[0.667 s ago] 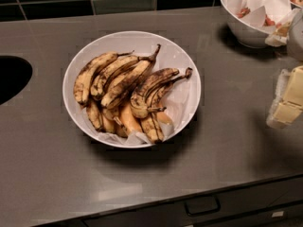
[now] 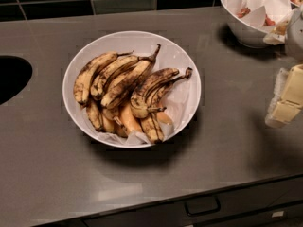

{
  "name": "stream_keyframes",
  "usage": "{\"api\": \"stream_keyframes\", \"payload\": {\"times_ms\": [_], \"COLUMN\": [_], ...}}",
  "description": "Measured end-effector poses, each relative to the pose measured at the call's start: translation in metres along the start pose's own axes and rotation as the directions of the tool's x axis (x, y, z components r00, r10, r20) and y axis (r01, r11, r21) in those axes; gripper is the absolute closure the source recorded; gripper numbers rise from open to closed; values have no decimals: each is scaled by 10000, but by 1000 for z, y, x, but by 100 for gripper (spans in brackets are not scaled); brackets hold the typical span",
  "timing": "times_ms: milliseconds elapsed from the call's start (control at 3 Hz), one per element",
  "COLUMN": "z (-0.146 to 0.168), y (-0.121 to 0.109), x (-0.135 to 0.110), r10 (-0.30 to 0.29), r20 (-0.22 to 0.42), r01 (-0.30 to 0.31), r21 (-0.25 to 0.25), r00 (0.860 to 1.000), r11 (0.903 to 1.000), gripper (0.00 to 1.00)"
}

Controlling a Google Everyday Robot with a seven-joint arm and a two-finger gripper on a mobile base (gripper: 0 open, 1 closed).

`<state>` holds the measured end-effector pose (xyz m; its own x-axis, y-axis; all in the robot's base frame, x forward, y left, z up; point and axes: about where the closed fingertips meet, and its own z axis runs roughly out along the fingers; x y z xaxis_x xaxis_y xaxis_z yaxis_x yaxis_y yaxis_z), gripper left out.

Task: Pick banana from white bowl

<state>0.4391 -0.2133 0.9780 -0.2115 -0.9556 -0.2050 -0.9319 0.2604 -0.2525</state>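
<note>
Nothing had shifted: your gripper (image 2: 288, 98) hung well apart from the white bowl (image 2: 188, 56), wide open. You needed to take the top banana (image 2: 125, 82) mid-body.

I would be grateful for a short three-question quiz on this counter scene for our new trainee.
1. True or false: the bananas lie in the white bowl, which is lined with crumpled paper.
2. Where is the gripper? A) directly over the bananas; B) at the right edge of the view, apart from the white bowl; C) lifting a banana in the air.
3. Fill the gap: the smaller bowl with red pieces stands at the top ____ of the view.

Key: 1 true; 2 B; 3 right.
</note>
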Motion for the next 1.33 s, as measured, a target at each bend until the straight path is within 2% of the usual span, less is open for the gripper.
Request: {"api": "stream_keyframes", "payload": {"times_ms": [333, 667, 1000, 1333], "z": [11, 28, 28, 26], "y": [0, 6, 6, 5], "x": [-28, -67, -67, -79], "r10": [-805, -1870, -1870, -2217], "r20": [1, 165, 165, 324], "r01": [804, 1877, 1877, 2233], "r21": [-264, -699, -698, -569], "r00": [9968, 9822, 9822, 9746], "r11": [9964, 9797, 9797, 9731], "gripper": [0, 0, 0, 0]}}
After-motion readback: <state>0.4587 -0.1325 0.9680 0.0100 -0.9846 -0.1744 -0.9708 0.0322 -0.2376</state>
